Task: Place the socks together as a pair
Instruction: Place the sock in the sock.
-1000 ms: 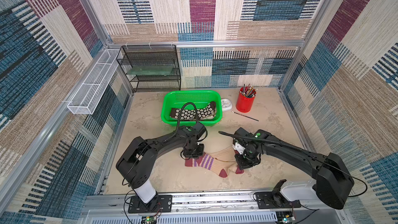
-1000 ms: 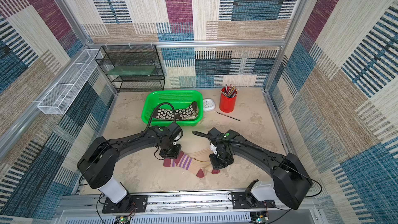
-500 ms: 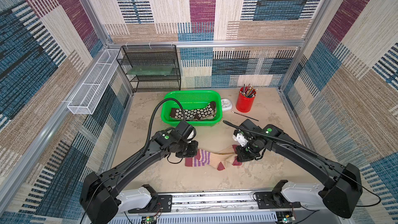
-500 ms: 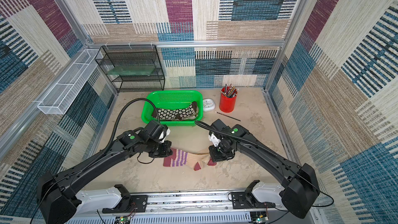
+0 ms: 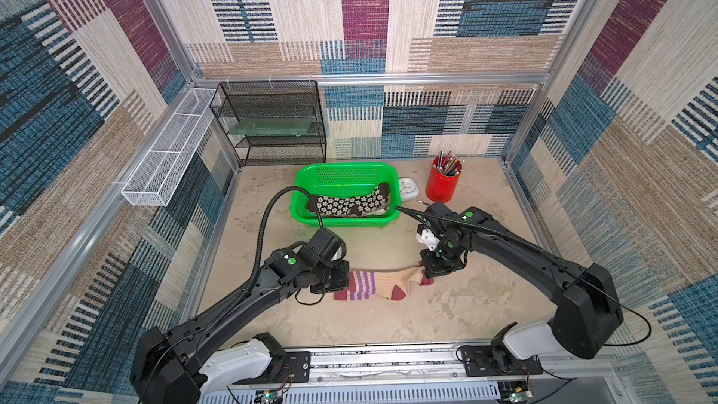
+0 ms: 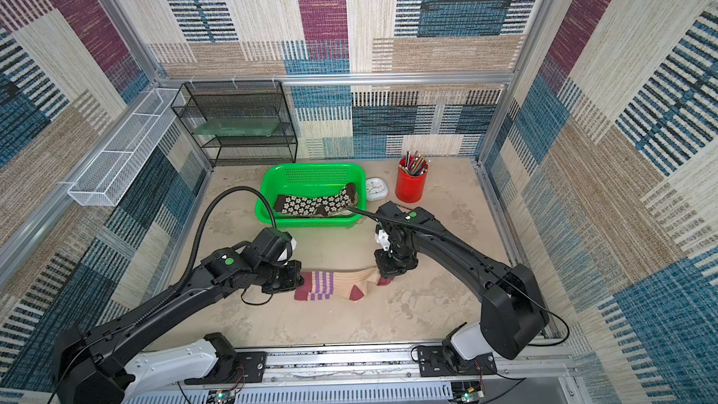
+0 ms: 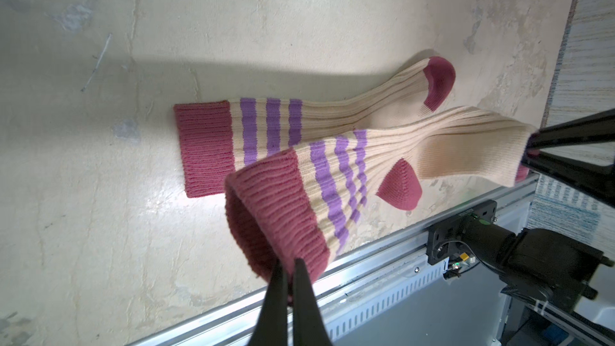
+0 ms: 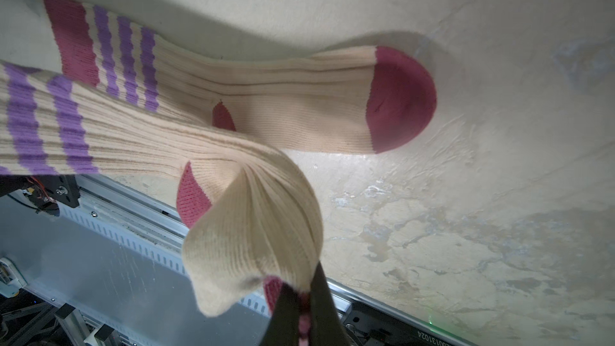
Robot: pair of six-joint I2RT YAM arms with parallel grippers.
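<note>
Two cream socks with purple stripes and maroon cuffs and toes are near the table's front. One sock (image 7: 266, 124) (image 8: 299, 108) lies flat. The other sock (image 7: 349, 174) (image 8: 253, 221) hangs stretched just above it between both grippers. My left gripper (image 7: 289, 267) (image 5: 342, 281) is shut on its maroon cuff. My right gripper (image 8: 304, 291) (image 5: 427, 275) is shut on its maroon toe. In both top views the two socks (image 6: 338, 283) overlap as one strip. Dark brown daisy socks (image 5: 349, 202) lie in the green basket (image 5: 342, 168).
Behind the basket stands a black mesh rack (image 5: 272, 122). A white clock (image 5: 408, 188) and a red pencil cup (image 5: 443, 184) sit at the back right, with a loose pencil (image 5: 423, 202) beside them. A white wire tray (image 5: 167, 157) hangs on the left wall. The metal rail (image 7: 366, 287) runs along the front edge.
Both grippers kept their hold. The held sock has been drawn out straighter over the lying one. The left gripper has risen, and the right gripper has shifted slightly back.
</note>
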